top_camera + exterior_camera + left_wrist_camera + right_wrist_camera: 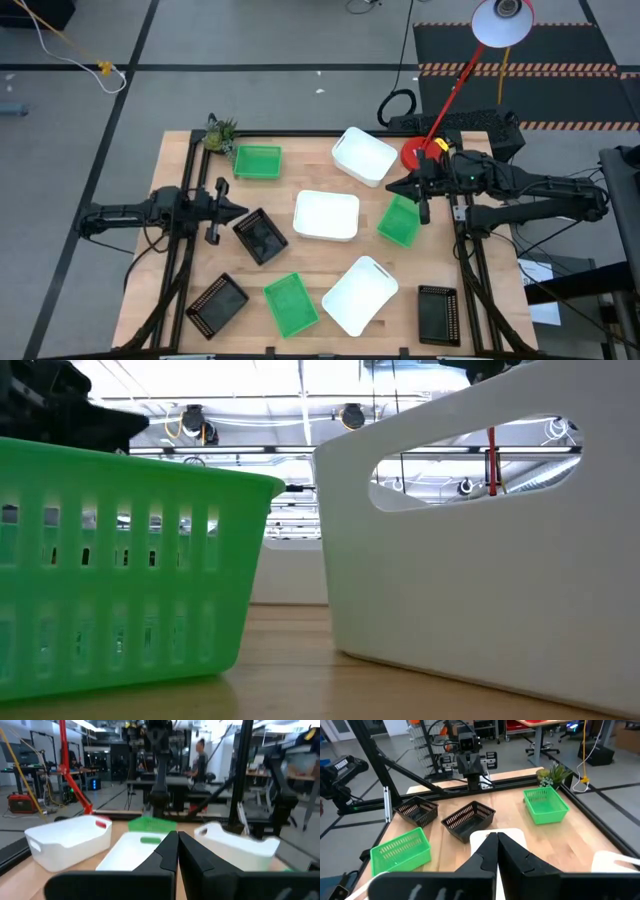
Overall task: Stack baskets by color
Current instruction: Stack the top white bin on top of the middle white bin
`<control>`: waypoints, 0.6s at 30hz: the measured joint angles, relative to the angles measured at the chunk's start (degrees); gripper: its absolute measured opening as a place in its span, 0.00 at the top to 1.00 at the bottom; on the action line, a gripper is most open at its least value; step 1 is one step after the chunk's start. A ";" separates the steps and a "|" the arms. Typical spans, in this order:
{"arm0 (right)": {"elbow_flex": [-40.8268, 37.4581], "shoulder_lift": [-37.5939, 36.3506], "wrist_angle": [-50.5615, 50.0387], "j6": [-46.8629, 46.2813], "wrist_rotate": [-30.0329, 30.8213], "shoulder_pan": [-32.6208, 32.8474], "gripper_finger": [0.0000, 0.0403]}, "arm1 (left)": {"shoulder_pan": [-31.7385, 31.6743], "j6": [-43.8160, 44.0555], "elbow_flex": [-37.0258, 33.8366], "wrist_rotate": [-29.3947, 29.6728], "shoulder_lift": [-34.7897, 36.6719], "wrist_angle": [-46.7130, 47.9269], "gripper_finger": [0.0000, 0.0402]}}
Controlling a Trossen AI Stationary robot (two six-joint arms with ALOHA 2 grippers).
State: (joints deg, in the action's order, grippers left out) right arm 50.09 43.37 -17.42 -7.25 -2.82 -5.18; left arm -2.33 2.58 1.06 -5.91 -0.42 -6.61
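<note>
Seen from above, my two arms reach in over opposite side edges of the wooden table (180, 150), and both claws are pinched shut with nothing between the fingers. My left gripper (240, 210) hangs just off the left edge's middle, its tips close to a black basket (261, 237) lying a little nearer the front. My right gripper (392, 187) sits near the right edge, above the gap between a tilted white basket (364, 156) toward the back and a green basket (399, 221) just in front of it.

No basket is stacked. A second white basket (327, 215) lies at the table's centre, and a third (360, 293) sits toward the front edge. One green basket (257, 161) rests near the back edge beside a small leafy toy (219, 133); another (291, 304) lies at the front edge. Two more black baskets occupy the front corners, one left (216, 304) and one right (438, 313). A red lamp base (417, 154) stands near the back right corner.
</note>
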 joint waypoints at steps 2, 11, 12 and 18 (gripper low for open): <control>0.00 0.01 0.32 0.47 -0.01 0.01 1.00 | -0.01 0.61 1.79 0.08 -0.68 -0.27 0.96; 0.00 1.19 2.59 0.44 5.98 0.03 1.00 | 0.00 -2.58 17.80 0.44 -10.96 6.01 0.96; 0.00 1.53 2.63 0.46 6.02 0.03 1.00 | -0.01 -3.51 20.16 0.44 -12.65 7.65 0.96; 0.00 4.83 2.59 -2.67 5.85 0.05 1.00 | 0.00 -5.72 34.46 0.44 -23.31 17.94 0.96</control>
State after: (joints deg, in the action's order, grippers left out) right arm 50.09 48.20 -14.83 -9.91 3.03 -5.13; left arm -2.33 -3.14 35.51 -5.48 -23.73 11.32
